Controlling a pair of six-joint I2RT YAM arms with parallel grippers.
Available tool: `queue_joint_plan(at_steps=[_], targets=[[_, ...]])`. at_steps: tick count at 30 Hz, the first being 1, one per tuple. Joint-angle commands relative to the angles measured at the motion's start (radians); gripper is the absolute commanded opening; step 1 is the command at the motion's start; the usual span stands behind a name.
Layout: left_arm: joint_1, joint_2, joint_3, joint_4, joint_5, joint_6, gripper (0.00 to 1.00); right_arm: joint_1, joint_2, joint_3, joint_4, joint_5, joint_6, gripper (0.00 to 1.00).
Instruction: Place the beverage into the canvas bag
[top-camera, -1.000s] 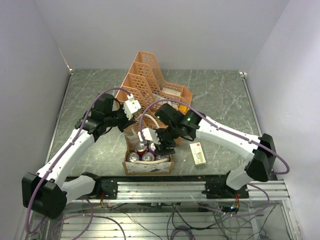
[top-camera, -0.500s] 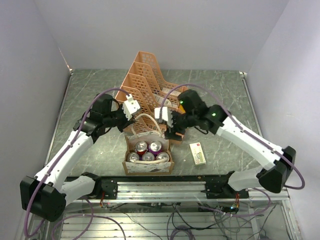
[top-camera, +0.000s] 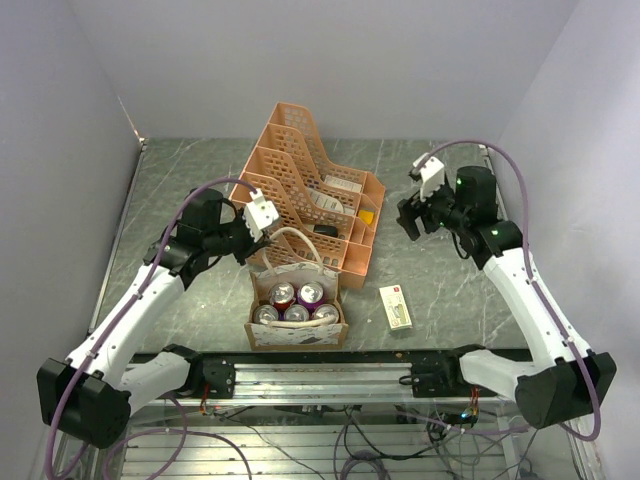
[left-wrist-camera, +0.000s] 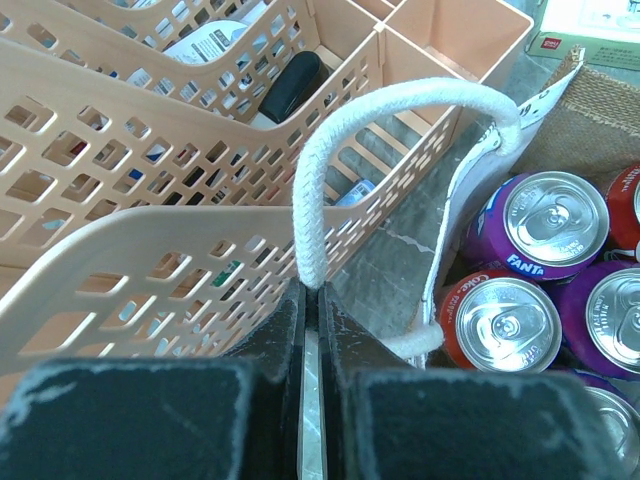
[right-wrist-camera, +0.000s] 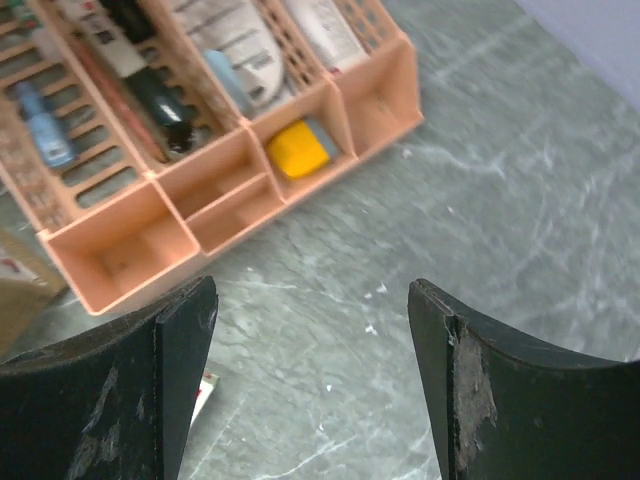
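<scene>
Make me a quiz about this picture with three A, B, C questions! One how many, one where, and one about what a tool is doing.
1. How many cans stand in the canvas bag?
A) two B) five C) eight
2. Where is the small white box?
A) in the bag B) on the table, right of the bag C) on the cans
3. The left tool is:
A) open B) shut on a can C) shut on the bag's handle

Answers: B, five tops show from above. B, it lies flat on the table. C, the wrist view shows it pinching the cream handle.
</scene>
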Motion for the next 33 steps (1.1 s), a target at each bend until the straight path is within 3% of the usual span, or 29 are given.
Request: queue_joint_plan(at_steps=[1, 9, 12, 16, 19, 21, 29, 33], targets=[[-0.004, -0.004, -0.008, 0.013, 0.052, 0.003, 0.11, -0.094, -0.031, -0.044, 0.101, 0.080, 0.092, 0.77], [-0.004, 0.008, -0.009, 0.007, 0.062, 0.006, 0.13, -0.208, -0.093, -0.090, 0.138, 0.120, 0.128, 0.79], [-0.004, -0.001, 0.009, 0.008, 0.043, -0.009, 0.20, -0.218, -0.098, -0.096, 0.158, 0.160, 0.139, 0.83], [-0.004, -0.037, 0.046, 0.000, -0.025, -0.038, 0.45, -0.232, -0.110, -0.118, 0.180, 0.195, 0.154, 1.00], [-0.004, -0.085, 0.069, 0.011, -0.144, -0.093, 0.81, -0.244, -0.117, -0.130, 0.190, 0.214, 0.158, 1.00], [-0.002, -0.119, 0.082, 0.023, -0.244, -0.129, 0.97, -0.251, -0.123, -0.131, 0.196, 0.226, 0.166, 1.00], [0.061, -0.213, 0.046, 0.184, -0.812, -0.264, 1.00, -0.265, -0.145, -0.128, 0.248, 0.303, 0.240, 1.00], [0.127, -0.234, 0.035, 0.236, -0.939, -0.324, 1.00, -0.269, -0.165, -0.123, 0.273, 0.320, 0.238, 1.00]])
